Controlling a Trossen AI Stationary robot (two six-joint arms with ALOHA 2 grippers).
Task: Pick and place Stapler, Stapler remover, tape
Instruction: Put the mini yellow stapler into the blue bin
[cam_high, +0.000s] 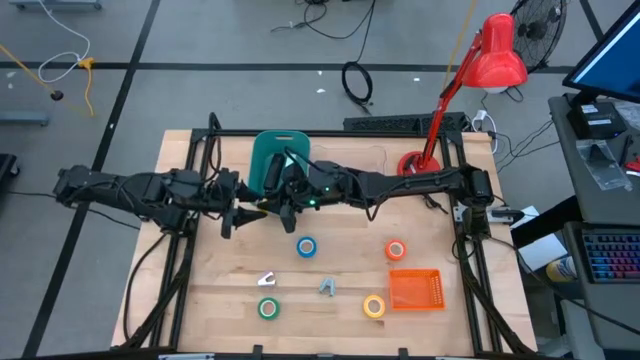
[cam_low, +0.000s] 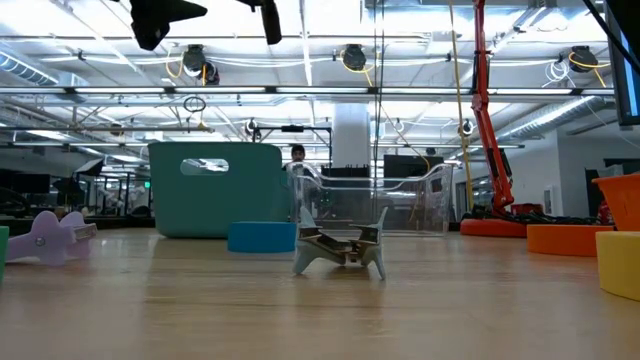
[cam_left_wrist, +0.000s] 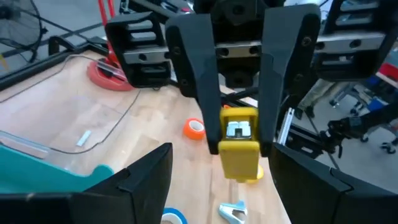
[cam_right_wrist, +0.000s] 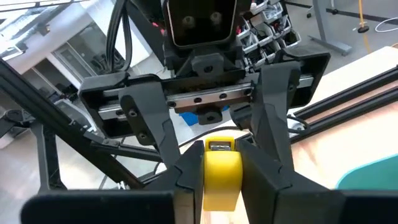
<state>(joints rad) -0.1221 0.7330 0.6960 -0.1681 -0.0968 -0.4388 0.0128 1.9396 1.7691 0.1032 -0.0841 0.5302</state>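
A yellow stapler (cam_left_wrist: 239, 146) hangs high above the middle of the table. My right gripper (cam_right_wrist: 221, 165), reaching in from the right, is shut on it. My left gripper (cam_high: 243, 212) faces it from the left. It is open, with its fingers standing on either side of the stapler's free end (cam_right_wrist: 219, 148) and a gap showing on both sides. On the table lie a metal stapler remover (cam_high: 328, 288) and blue (cam_high: 306, 247), orange-red (cam_high: 396, 250), green (cam_high: 267, 308) and yellow (cam_high: 374, 306) tape rolls. My right gripper pinches the stapler's two long sides (cam_left_wrist: 225, 149) between its two fingers. The fingers lie level, come from the table's right and run along the stapler. The stapler is lifted clear of the table, and its free end sticks out past the fingertips toward my left gripper.
A teal bin (cam_high: 278, 160) stands at the back behind the grippers, next to a clear container (cam_low: 370, 200). An orange basket (cam_high: 414, 290) sits at the front right. A red lamp's base (cam_high: 415, 162) is at the back right. A small pale remover-like piece (cam_high: 266, 280) lies near the green roll.
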